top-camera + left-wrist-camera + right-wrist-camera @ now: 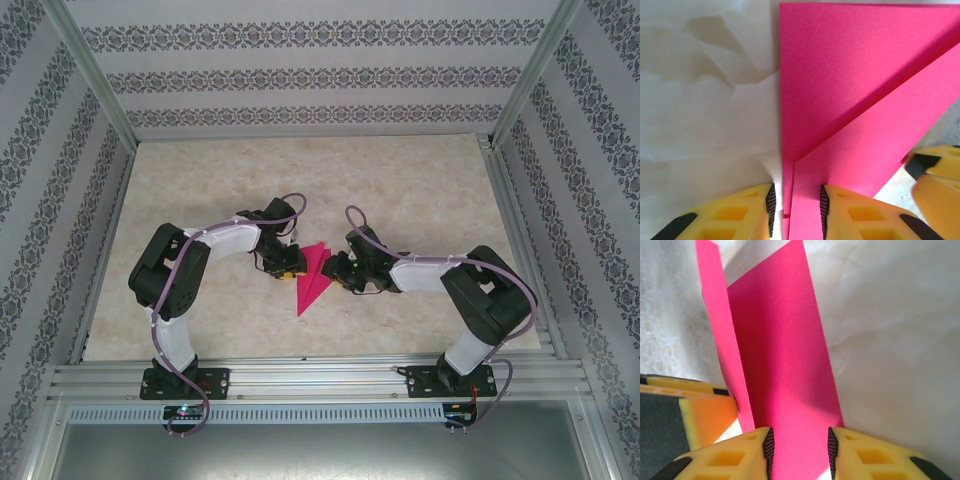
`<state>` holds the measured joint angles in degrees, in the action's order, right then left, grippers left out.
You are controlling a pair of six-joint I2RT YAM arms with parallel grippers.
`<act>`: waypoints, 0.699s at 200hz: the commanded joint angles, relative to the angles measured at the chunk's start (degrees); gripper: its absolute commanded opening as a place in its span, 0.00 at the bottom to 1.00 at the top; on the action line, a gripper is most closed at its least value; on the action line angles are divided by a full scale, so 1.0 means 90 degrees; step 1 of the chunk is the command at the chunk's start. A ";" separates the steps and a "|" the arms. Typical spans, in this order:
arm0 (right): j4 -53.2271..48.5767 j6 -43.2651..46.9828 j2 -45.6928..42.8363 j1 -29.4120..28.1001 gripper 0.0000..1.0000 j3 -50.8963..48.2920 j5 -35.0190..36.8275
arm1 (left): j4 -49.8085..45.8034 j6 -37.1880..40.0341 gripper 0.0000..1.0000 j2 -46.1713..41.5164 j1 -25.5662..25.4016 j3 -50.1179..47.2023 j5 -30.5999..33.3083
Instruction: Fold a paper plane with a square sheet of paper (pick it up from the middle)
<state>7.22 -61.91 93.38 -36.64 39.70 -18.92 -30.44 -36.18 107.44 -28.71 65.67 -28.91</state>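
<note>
Left pincer [286, 264] sits beyond the middle of the aluminium rail [320, 378] at the near edge, well apart from it. The right pincer [336, 272] faces it from just over the rail's right half. Between the two, on the pale marbled surface [420, 190], lies the paper plane [313, 278]. It is a magenta-pink sheet folded to a narrow kite, with its sharp tip pointing back toward the rail and slightly left. Each pincer meets one side of it.

From the left wrist, the left pincer [797, 200] has its jaws partly open. The plane's [840, 100] straight left edge runs into the gap just beside the left pad, and a folded layer passes under the right finger. Nothing is pinched. Yellow fingers [935, 192] of the right pincer show at that view's right edge.

From the right wrist, the right pincer [801, 442] likewise has its jaws partly open, astride a broad pink panel [785, 375] wider than the gap. One narrow flap [715, 330] stands up along the panel's left side, next to the left pincer's yellow finger [705, 412]. Whether either pincer's fingertips press the paper down cannot be told.
</note>
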 commanded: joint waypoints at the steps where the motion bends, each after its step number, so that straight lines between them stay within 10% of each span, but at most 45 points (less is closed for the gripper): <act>1: -0.0915 0.0402 -0.0467 -0.0077 0.38 0.0294 0.0616 | -0.0117 0.0134 0.33 0.0238 0.0006 0.0052 -0.0212; 140: 0.0167 0.0089 0.0617 -0.0332 0.31 0.0429 -0.0077 | -0.0038 0.0093 0.32 0.0250 -0.0013 -0.0031 -0.0297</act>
<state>5.45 -60.10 97.23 -38.87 43.24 -17.56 -30.70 -36.16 107.66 -28.62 65.93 -28.95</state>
